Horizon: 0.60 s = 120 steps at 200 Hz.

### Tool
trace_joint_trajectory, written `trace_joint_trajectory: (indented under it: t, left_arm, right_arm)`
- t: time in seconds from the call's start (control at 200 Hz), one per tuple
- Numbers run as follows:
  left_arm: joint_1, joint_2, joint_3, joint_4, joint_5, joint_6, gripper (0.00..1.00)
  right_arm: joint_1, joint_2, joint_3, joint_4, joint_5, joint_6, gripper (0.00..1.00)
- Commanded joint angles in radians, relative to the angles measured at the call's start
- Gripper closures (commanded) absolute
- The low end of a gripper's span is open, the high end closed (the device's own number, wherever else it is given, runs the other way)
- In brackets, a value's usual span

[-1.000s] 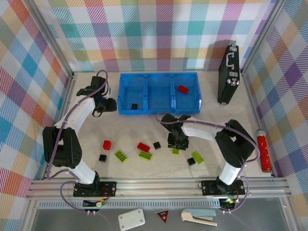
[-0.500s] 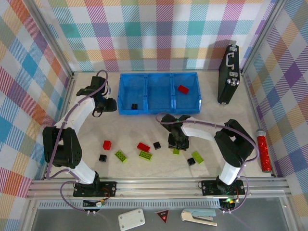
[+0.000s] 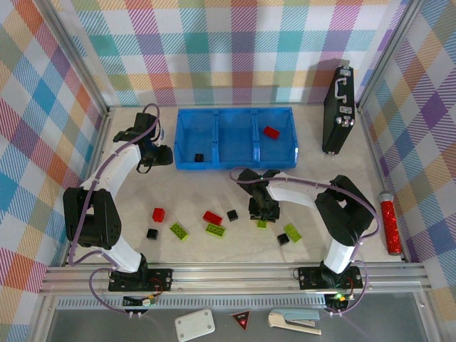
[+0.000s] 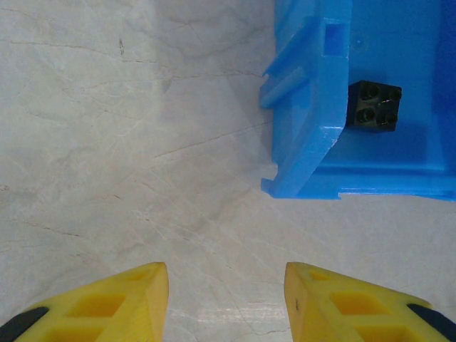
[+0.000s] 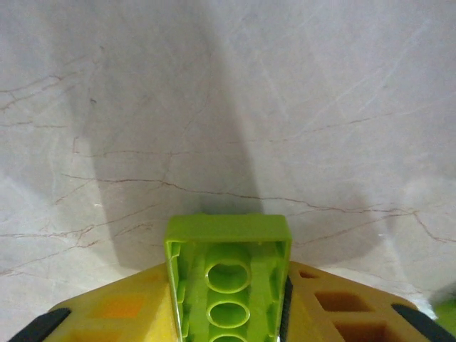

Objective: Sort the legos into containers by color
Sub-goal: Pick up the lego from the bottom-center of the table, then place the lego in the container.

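My right gripper (image 5: 228, 285) is shut on a lime-green lego (image 5: 228, 278), held low over the marble table with its hollow underside facing the wrist camera. From above, this gripper (image 3: 261, 212) is right of centre, with the green brick (image 3: 261, 224) at its tip. Loose legos lie nearby: red (image 3: 158, 214), red (image 3: 212, 217), green (image 3: 179, 230), green (image 3: 215, 229), green (image 3: 292, 232), black, black and black (image 3: 152, 233). The blue tray (image 3: 235, 111) holds a black cube (image 3: 199, 157) in its left container and a red brick (image 3: 271, 132) in its right one. My left gripper (image 4: 226, 274) is open and holds nothing, just left of the tray corner (image 4: 299, 142).
A black upright case (image 3: 338, 110) leans at the back right. A red tube (image 3: 389, 228) lies by the right wall. Beyond the front rail sit a white box (image 3: 194, 325), a red triangle sign (image 3: 241, 320) and a stapler (image 3: 294, 320).
The right arm has shifted very slightly over the green brick. The left arm and the loose bricks have not moved.
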Motion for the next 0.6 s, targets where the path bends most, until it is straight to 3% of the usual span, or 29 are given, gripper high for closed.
trace_joint_trajectory:
  t: [0.0,0.595]
  left_arm:
    - [0.013,-0.035,-0.011,0.01,0.005,0.013,0.54]
    - [0.013,-0.032,-0.013,0.009,0.021,0.014,0.54]
  right_arm:
    - [0.006,-0.024,0.063,-0.063,0.036,-0.049,0.62]
    - [-0.087,0.148,0.523,-0.168,0.066,-0.314,0.62]
